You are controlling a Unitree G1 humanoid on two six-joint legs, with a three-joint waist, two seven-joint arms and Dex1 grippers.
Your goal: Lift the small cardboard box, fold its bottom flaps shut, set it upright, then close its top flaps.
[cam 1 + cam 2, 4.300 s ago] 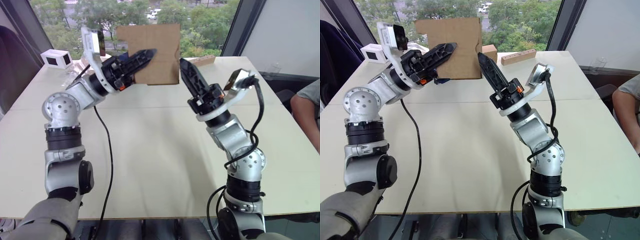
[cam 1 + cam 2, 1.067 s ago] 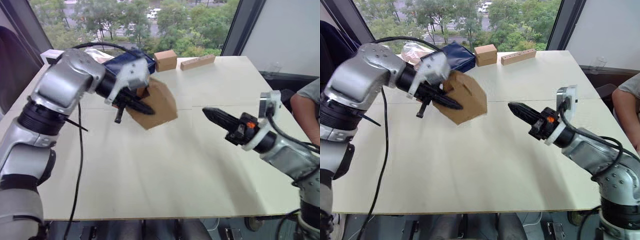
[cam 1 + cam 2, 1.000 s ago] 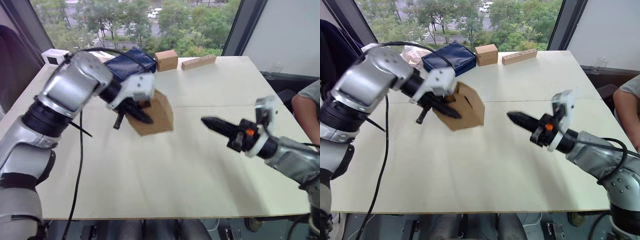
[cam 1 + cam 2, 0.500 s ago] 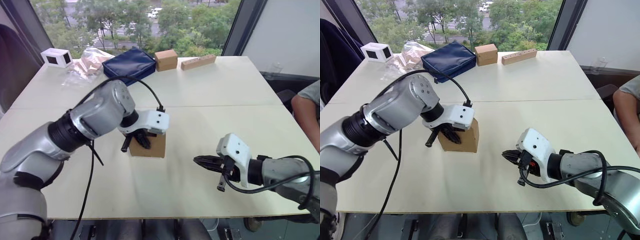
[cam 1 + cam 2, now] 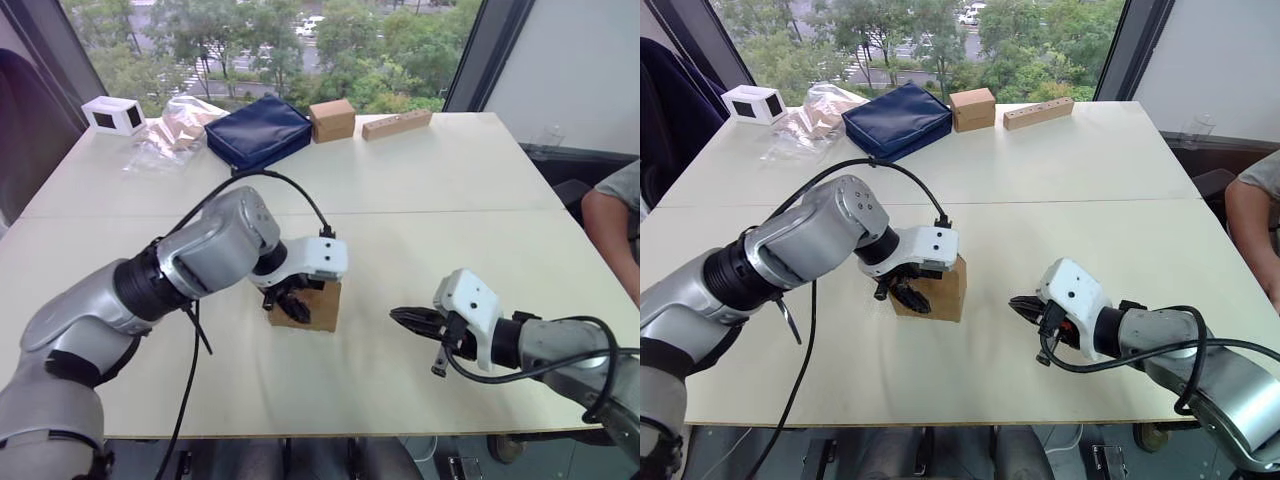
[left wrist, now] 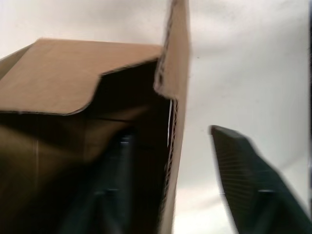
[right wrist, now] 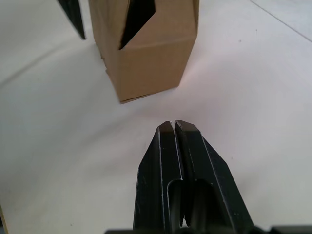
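Plain brown cardboard carton, the small cardboard box, standing near the middle of the pale wooden table, top flaps not closed. Left gripper spread wide across one box wall, one black finger inside the opening, the other outside; actual pinch on the wall apparently none, though hard to judge. Right gripper clenched empty, low over the table, aimed at the box from just beside it.

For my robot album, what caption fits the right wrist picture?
Shut right gripper points at the small brown cardboard box standing on the white table.
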